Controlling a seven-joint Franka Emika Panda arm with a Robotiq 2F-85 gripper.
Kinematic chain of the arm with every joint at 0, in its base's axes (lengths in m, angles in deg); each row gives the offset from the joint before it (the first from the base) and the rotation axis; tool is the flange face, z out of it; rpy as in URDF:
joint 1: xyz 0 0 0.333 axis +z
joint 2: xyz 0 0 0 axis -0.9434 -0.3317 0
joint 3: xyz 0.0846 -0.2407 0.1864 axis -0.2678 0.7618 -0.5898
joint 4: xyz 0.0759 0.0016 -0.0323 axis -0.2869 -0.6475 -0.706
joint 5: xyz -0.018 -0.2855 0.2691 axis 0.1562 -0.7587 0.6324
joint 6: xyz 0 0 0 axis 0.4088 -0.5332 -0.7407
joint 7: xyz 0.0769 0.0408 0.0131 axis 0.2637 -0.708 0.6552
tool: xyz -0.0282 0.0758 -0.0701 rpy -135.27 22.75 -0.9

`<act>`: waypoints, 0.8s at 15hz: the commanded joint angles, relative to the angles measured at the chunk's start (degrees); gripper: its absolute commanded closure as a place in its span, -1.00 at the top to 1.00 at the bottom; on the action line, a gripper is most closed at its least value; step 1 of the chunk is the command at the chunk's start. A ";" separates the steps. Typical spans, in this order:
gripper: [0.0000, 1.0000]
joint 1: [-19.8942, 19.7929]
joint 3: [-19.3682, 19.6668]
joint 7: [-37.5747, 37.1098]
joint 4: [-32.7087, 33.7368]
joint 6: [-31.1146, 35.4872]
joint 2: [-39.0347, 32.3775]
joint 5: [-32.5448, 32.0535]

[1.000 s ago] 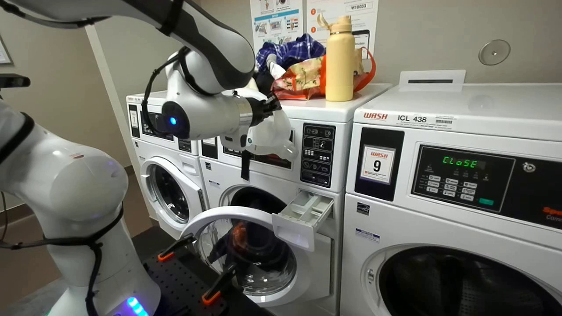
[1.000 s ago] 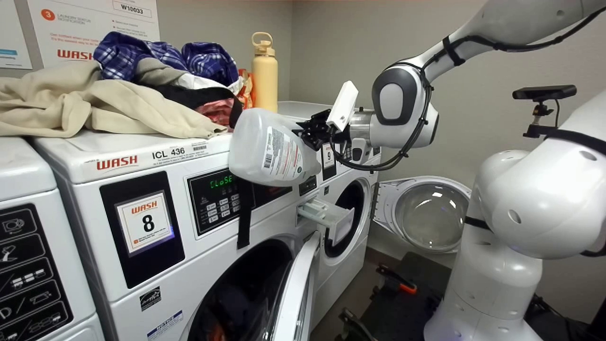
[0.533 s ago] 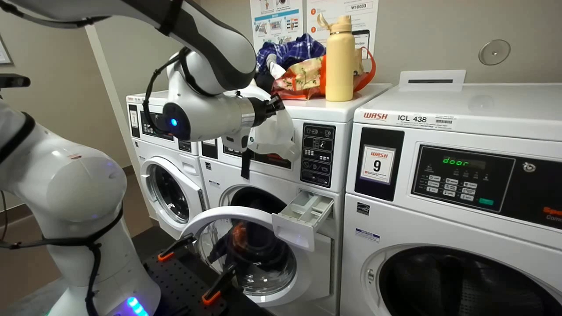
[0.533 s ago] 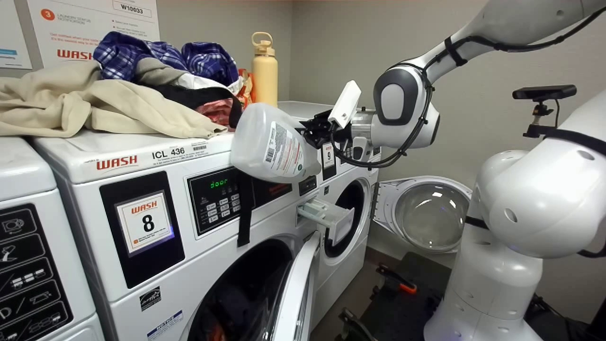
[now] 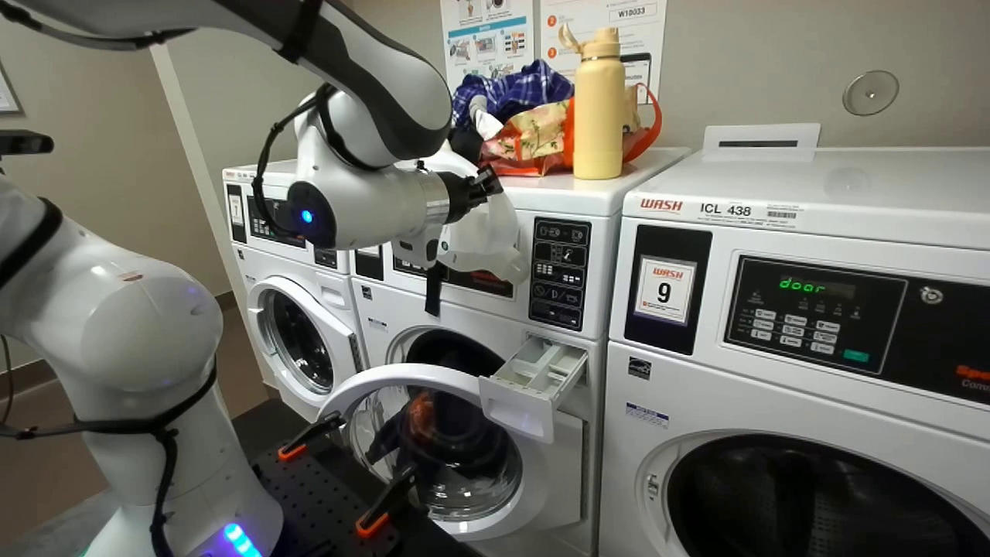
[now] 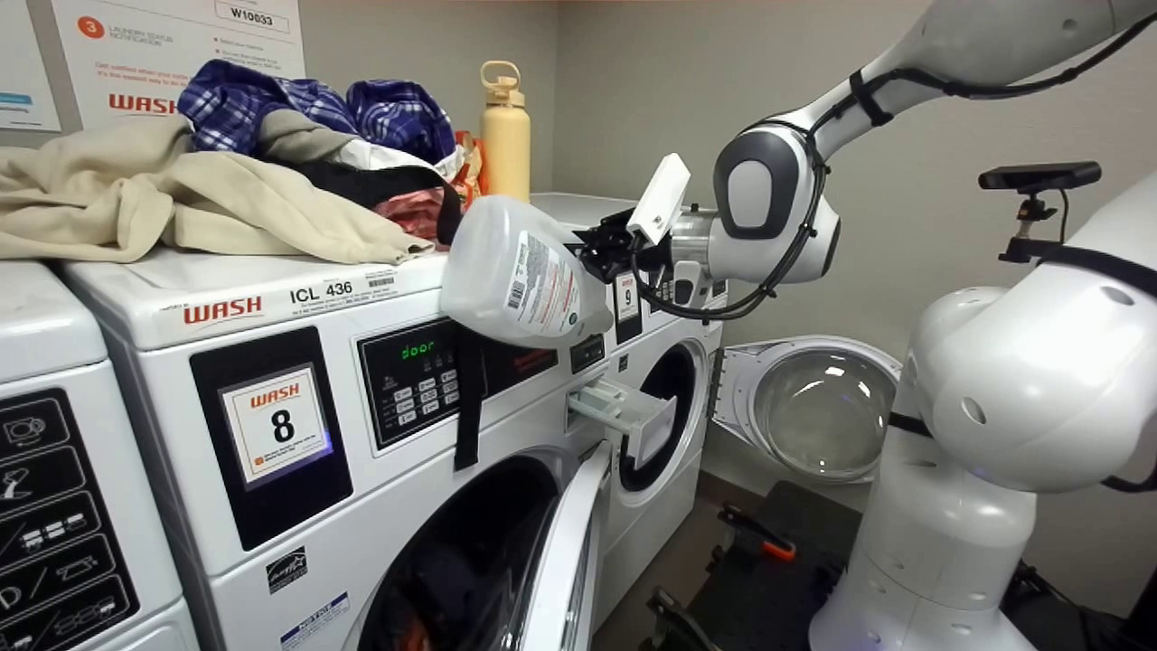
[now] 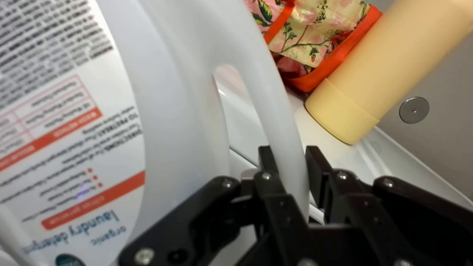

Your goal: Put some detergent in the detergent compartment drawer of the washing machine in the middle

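The detergent jug [image 5: 483, 232] is whitish and translucent; it also shows, with its label, in an exterior view [image 6: 493, 271] and in the wrist view [image 7: 177, 96]. My gripper [image 7: 289, 159] is shut on the jug's handle; it also shows in both exterior views [image 5: 481, 187] [image 6: 601, 249]. The jug hangs tilted in the air, neck lower than base, in front of the control panel. The detergent compartment drawer [image 5: 517, 410] is pulled out below the neck, also in an exterior view [image 6: 653, 432]. The middle washing machine [image 5: 495, 313] [image 6: 384, 506] has its door open. I cannot tell whether liquid flows.
A yellow bottle [image 5: 598, 116] [image 6: 506, 154] stands on top of the washer beside a floral bag [image 5: 534, 135] and clothes [image 6: 226, 194]. The open round door [image 5: 421, 375] sticks out under the drawer. The washer with the "9" card [image 5: 665, 290] stands alongside.
Between one second and half a second ago the jug and gripper shift slightly, and the jug's base rises a little. Since then almost nothing has moved. The washer displays changed text.
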 commanded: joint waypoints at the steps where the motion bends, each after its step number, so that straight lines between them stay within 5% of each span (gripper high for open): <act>1: -0.87 -1.66 -3.06 -0.21 0.00 -1.90 1.41 -0.02; 12: -0.87 -11.17 -18.07 9.26 -0.02 1.29 1.34 0.15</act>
